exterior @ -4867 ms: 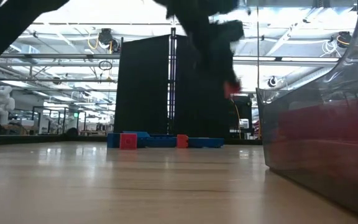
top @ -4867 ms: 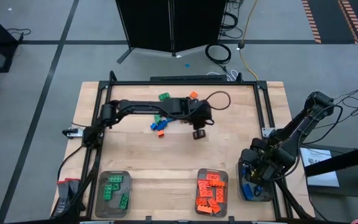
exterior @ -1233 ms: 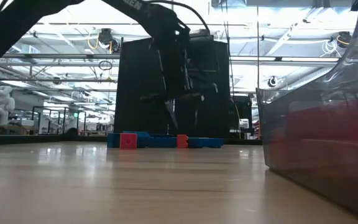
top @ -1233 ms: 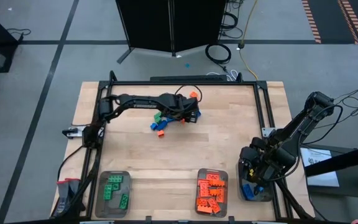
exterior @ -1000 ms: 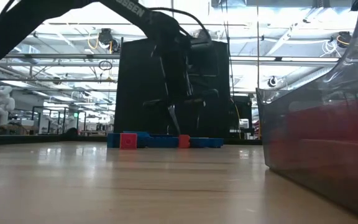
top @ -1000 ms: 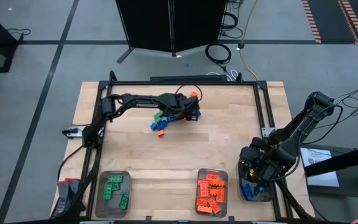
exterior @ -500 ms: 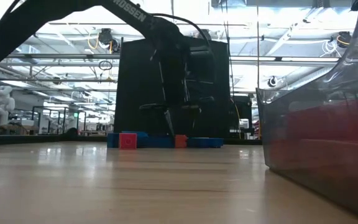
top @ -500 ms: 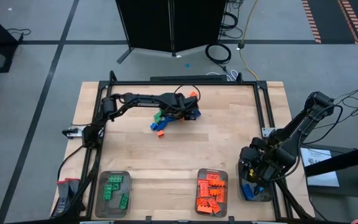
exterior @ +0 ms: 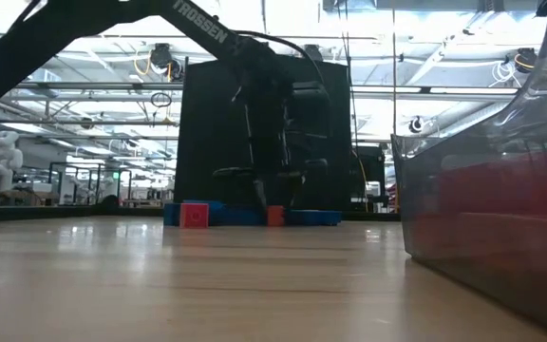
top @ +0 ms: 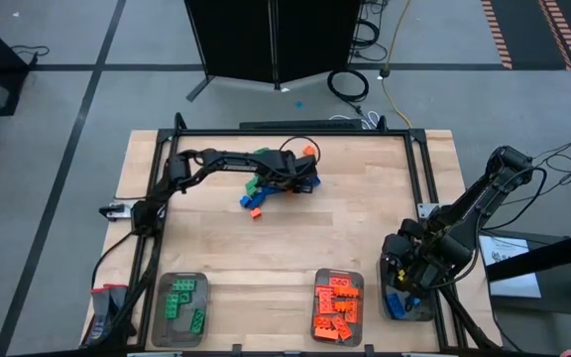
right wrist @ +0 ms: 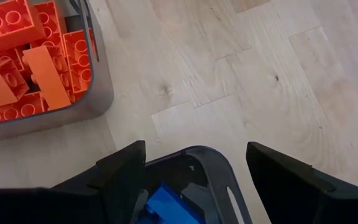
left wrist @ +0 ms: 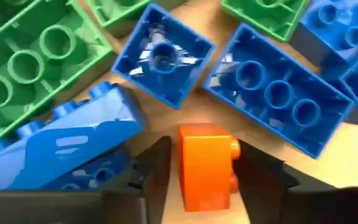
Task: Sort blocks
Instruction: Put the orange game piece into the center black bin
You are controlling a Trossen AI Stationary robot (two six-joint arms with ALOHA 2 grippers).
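Note:
A loose pile of blue, green and orange blocks [top: 258, 195] lies on the wooden table at its far middle. My left gripper [top: 292, 182] points down into the pile's right end. In the left wrist view a small orange block [left wrist: 205, 167] lies on the wood between its two dark fingers [left wrist: 156, 168], with a thin strip of wood showing beside one of them. Blue blocks [left wrist: 277, 96] and a green block [left wrist: 30, 62] lie just beyond. My right gripper [right wrist: 194, 158] hangs open above the blue tray [top: 405, 303] at the near right.
Three clear trays stand along the near edge: one with green blocks [top: 179, 307], one with orange blocks [top: 337, 306], and the blue one, holding a blue block [right wrist: 163, 204]. A green block [top: 263, 154] and an orange block [top: 308, 151] lie near the far edge. Bare wood lies in the middle.
My left gripper has sunk toward the table onto the right end of the pile, still pointing down. It no longer holds up the orange block it had before, and my right arm has kept still.

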